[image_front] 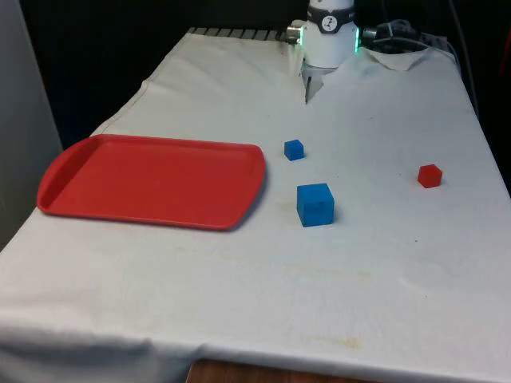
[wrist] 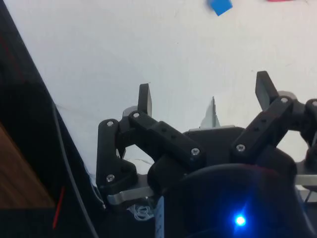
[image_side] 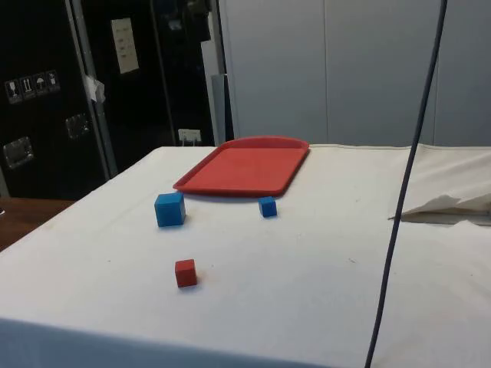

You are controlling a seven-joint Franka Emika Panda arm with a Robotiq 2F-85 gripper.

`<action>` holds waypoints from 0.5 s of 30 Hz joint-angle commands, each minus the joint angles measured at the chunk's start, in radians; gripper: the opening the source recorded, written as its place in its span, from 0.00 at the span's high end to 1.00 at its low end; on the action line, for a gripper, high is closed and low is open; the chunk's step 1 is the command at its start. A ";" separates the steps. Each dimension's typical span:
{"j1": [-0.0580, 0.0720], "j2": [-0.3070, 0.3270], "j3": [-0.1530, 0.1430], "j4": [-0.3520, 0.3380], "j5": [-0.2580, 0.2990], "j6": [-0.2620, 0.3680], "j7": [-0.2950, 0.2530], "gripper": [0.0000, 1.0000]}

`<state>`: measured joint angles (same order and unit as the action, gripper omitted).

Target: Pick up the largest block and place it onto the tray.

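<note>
Sitting on the tabletop point(image_front: 239, 303): red tray point(image_front: 152, 179) at the front view's left, large blue block point(image_front: 314, 204) just off the tray's right edge, small blue block point(image_front: 294, 149) behind it, red block point(image_front: 429, 175) well right of the tray. End effector point(wrist: 208, 96) fingers spread apart, holding nothing.

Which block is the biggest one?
The big blue block, near the red tray's corner. The small blue block and red block are clearly tinier.
</note>
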<state>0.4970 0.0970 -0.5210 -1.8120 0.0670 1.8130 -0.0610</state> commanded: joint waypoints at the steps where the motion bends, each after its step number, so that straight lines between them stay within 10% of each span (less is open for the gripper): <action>1: -0.001 0.014 0.002 0.010 0.009 0.004 -0.002 0.00; 15: 0.002 0.037 0.022 -0.014 0.019 0.132 -0.001 0.00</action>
<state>0.4970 0.1350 -0.5020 -1.8150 0.0780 1.9160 -0.0610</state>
